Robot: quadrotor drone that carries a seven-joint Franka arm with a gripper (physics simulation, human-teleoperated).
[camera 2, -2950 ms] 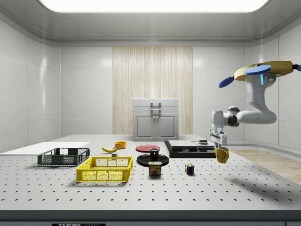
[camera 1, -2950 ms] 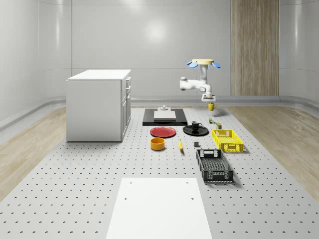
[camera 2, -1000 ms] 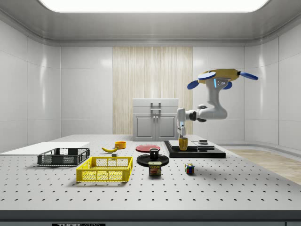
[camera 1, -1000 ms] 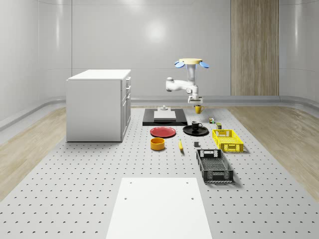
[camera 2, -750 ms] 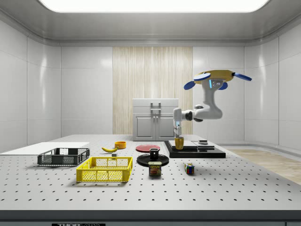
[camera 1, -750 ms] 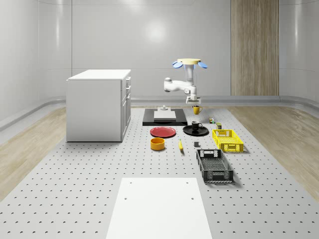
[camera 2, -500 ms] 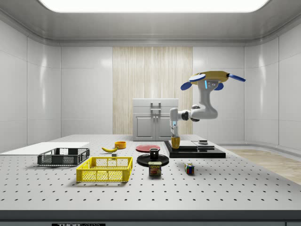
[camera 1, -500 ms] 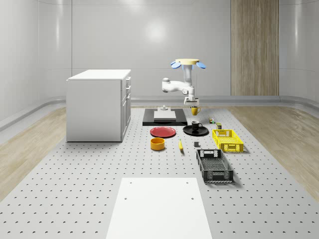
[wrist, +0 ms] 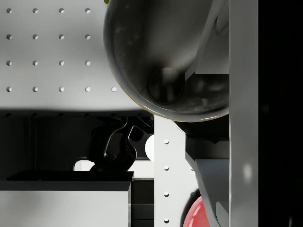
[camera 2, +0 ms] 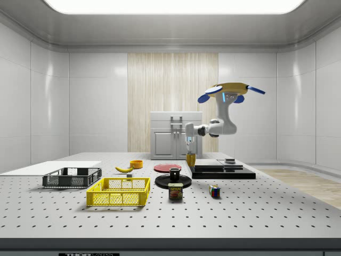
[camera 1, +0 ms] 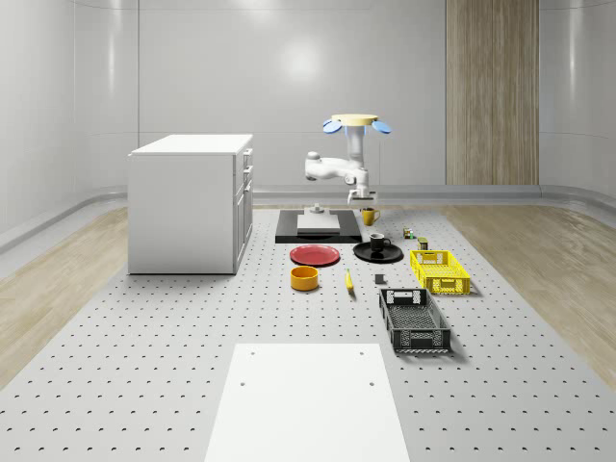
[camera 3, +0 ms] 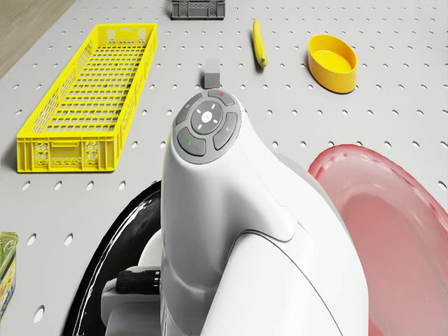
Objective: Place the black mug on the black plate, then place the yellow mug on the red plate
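Now we hover over the table by the black plate (camera 1: pixel 377 253), claw (camera 1: pixel 367 206) gripping the yellow mug (camera 1: pixel 370 217), red plate (camera 1: pixel 316 255) lying toward the whole-scene view's left.

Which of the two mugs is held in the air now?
The yellow mug, held by the gripper under the hovering drone; the black mug sits on the black plate.

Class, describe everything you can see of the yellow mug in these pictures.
The yellow mug is a small, glossy mug with a side handle and a dark inside. It hangs upright in the air, gripped at its rim by the gripper, touching nothing else. It is above the table between the black plate and the black platform, beneath the hovering drone.
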